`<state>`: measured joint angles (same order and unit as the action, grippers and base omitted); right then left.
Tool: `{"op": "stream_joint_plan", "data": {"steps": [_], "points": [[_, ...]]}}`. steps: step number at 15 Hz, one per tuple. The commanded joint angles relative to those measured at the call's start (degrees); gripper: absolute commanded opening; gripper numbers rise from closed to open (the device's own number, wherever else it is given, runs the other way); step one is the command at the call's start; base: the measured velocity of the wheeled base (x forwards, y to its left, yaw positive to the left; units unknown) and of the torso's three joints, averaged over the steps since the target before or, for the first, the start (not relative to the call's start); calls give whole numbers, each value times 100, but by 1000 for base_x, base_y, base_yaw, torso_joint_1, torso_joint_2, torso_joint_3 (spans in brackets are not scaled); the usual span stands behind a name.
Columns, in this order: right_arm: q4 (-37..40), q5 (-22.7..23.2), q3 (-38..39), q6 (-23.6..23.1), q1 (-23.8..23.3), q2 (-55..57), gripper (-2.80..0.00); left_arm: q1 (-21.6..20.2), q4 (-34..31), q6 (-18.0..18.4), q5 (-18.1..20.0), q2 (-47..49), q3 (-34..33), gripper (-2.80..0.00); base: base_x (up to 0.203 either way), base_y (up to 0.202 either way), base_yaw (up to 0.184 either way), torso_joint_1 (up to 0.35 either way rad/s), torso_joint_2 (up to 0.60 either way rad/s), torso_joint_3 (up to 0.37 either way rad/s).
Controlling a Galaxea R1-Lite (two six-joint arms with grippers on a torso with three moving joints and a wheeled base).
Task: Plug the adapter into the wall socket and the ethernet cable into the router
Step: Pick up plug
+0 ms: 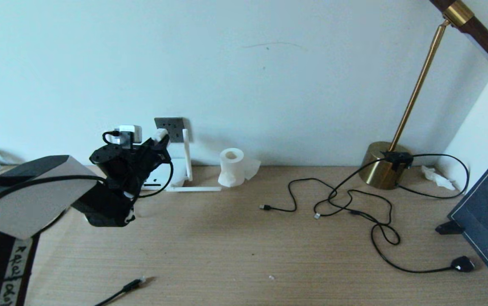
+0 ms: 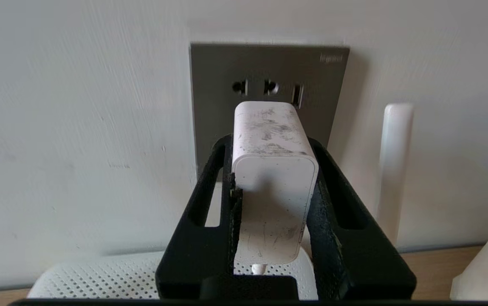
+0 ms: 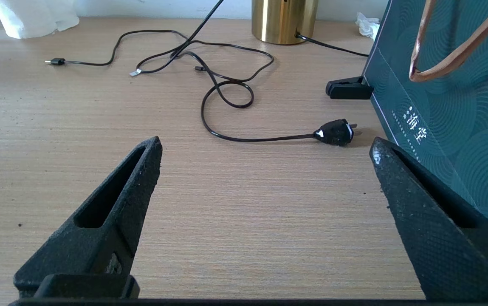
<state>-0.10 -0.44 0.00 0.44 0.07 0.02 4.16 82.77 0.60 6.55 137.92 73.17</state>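
1. Your left gripper [image 2: 274, 187] is clamped on the adapter [image 2: 273, 178], one finger [image 2: 210, 199] on each flat side, with the block's far end right at the wall socket [image 2: 210, 85] straight ahead; you cannot tell from here whether the pins are seated.
2. Judge the adapter as light, rigid and smooth-skinned: it could slip or twist between the pads, so keep the hold on the broad sides and push squarely.
3. Its thin cord trails back toward the wrist; it is limp and should not resist.
4. The router [image 2: 99, 276] lies just below the gripper, one antenna [image 2: 392, 170] upright beside it.
5. The ethernet cable [image 1: 131, 285] lies on the desk, well apart from the left gripper, nearer the robot; take it by the stiff boot, not the fragile clear tip.
6. Your right gripper [image 3: 265, 178] hovers low over the desk, fingers spread wide and empty.
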Motion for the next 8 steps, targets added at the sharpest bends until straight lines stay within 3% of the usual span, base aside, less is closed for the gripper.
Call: {"op": "stream_joint_plan", "data": {"steps": [1,8], "points": [[1,0,0,0,1,-2,0,6,46,1,4,24,26,-280,0,0,0,0,0,0],[1,0,0,0,-3,2,0,-3,-1,1,-5,156,268,-280,0,0,0,0,0,0]]}}
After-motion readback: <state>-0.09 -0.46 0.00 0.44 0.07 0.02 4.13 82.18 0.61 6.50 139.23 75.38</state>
